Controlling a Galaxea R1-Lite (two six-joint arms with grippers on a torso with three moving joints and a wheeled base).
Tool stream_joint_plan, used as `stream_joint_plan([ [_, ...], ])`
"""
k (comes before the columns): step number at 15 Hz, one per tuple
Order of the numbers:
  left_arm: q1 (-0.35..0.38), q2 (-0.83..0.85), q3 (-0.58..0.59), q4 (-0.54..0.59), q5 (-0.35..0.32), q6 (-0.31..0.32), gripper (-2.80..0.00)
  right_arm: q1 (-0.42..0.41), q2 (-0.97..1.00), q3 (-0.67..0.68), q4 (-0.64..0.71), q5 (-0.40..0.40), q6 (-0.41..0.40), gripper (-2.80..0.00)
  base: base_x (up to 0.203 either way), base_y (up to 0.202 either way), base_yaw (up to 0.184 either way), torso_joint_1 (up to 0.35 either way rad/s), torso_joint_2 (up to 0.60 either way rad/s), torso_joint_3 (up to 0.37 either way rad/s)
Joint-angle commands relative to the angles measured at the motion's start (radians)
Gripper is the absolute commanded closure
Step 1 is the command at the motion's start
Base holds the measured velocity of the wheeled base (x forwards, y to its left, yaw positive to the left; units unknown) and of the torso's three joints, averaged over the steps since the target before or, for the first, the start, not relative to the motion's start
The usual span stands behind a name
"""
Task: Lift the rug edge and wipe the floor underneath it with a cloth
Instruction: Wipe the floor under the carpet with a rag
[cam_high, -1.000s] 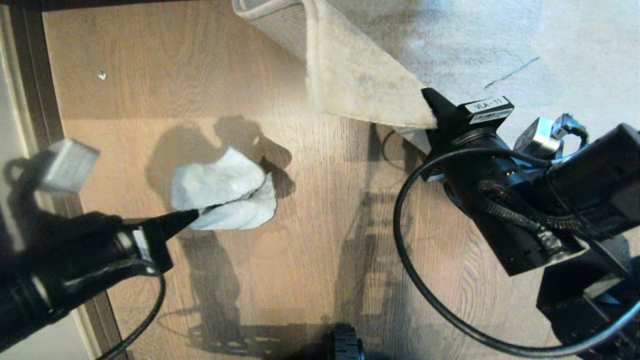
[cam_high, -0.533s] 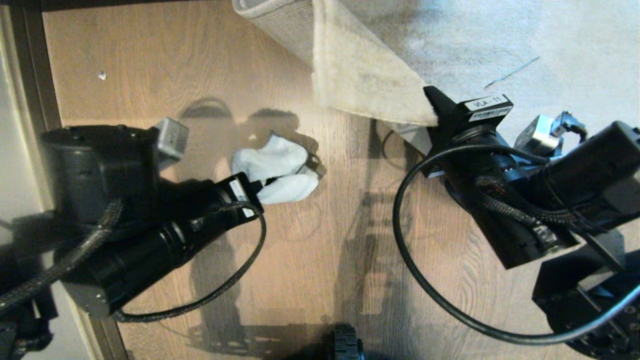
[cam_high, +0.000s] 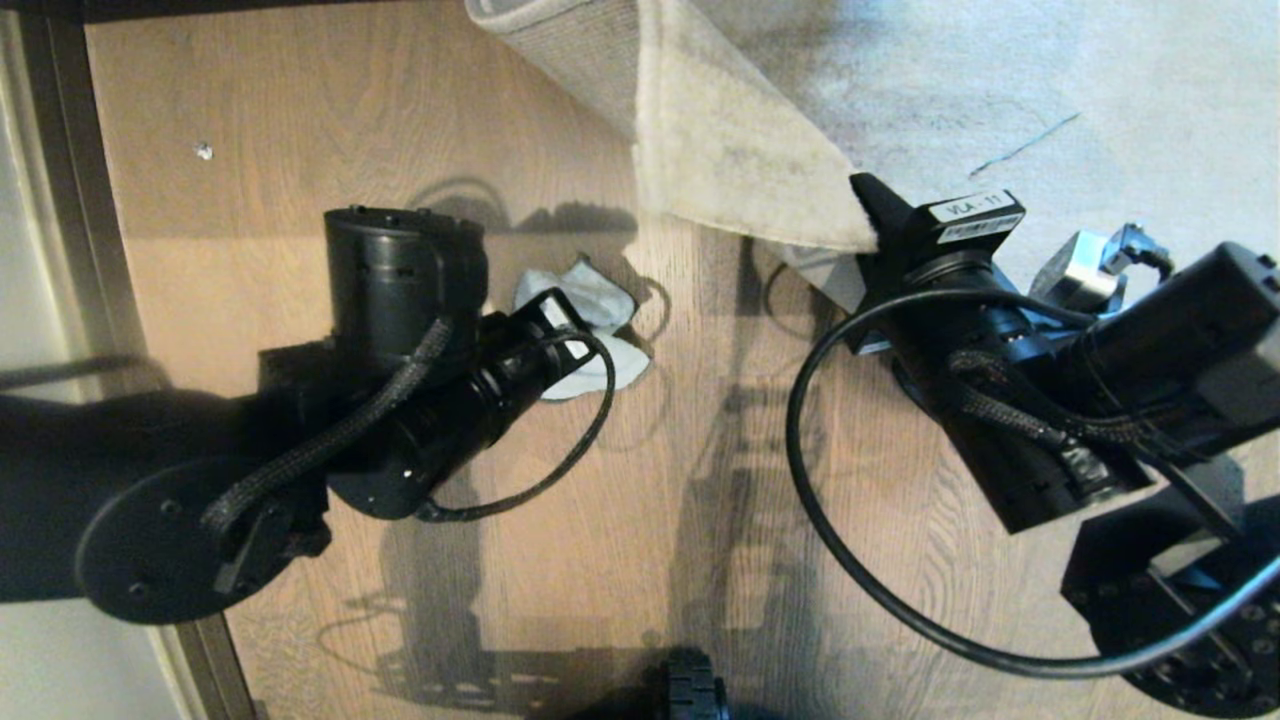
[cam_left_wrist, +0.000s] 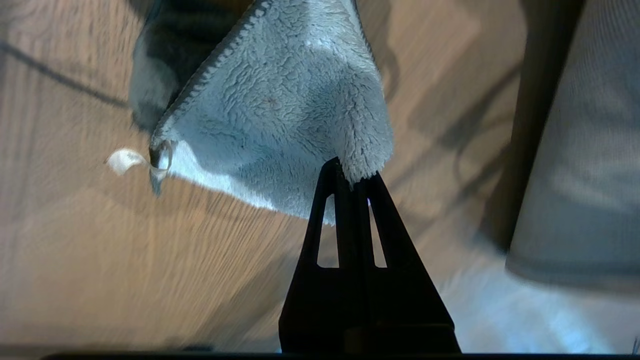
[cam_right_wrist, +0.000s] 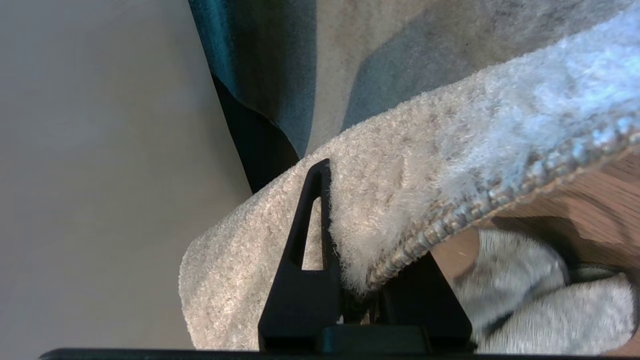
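Lying folded back on itself: the rug edge (cam_high: 730, 170), its woven backing turned up near the top of the head view, its corner being pinched between the pressed-together fingers of the right gripper (cam_high: 868, 215), seemingly to keep the strip of floor (cam_high: 300, 120) beneath it bared for wiping. Showing in the right wrist view, pile on one side of the clamped fingers and the bound border on the other, lifted clear of the planks. Hanging bunched from the left gripper (cam_left_wrist: 352, 175), closed tight on one fold: the pale grey-blue cloth (cam_high: 600, 330), sitting just left of the raised corner and low over the wood, though contact with the planks being hard to judge. Lying open between cloth and rug fold: a narrow band of shadowed planks, probably the next stretch for wiping. Offering broad open wood to the left, as far as the dark baseboard (cam_high: 60, 200). Crowding the right side: the right arm's looping black cable (cam_high: 800, 480), so sweeping the cloth far that way risking a snag or a nudge on the held corner.
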Motion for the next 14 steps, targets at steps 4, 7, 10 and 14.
stream_joint_plan([
  [4, 0.085, 0.072, -0.143, -0.005, 0.003, -0.011, 0.00, -0.006, -0.001, 0.002, -0.047, -0.004, 0.003, 0.00, 0.000, 0.000, 0.000, 0.000, 0.00, 0.000],
  [7, 0.146, 0.068, -0.199, -0.004, 0.007, -0.021, 0.00, -0.006, 0.001, 0.004, -0.047, -0.004, 0.003, 0.00, 0.000, 0.000, 0.000, 0.000, 0.00, 0.000],
  [10, 0.213, 0.027, -0.218, -0.003, 0.006, -0.016, 0.00, -0.005, -0.006, 0.005, -0.047, -0.004, 0.003, 0.00, 0.000, 0.000, 0.000, 0.000, 0.00, 0.000],
  [14, 0.293, -0.055, -0.208, 0.010, 0.006, -0.015, 0.00, -0.005, -0.004, 0.007, -0.047, -0.004, 0.003, 0.00, 0.000, 0.000, 0.000, 0.000, 0.00, 0.000],
])
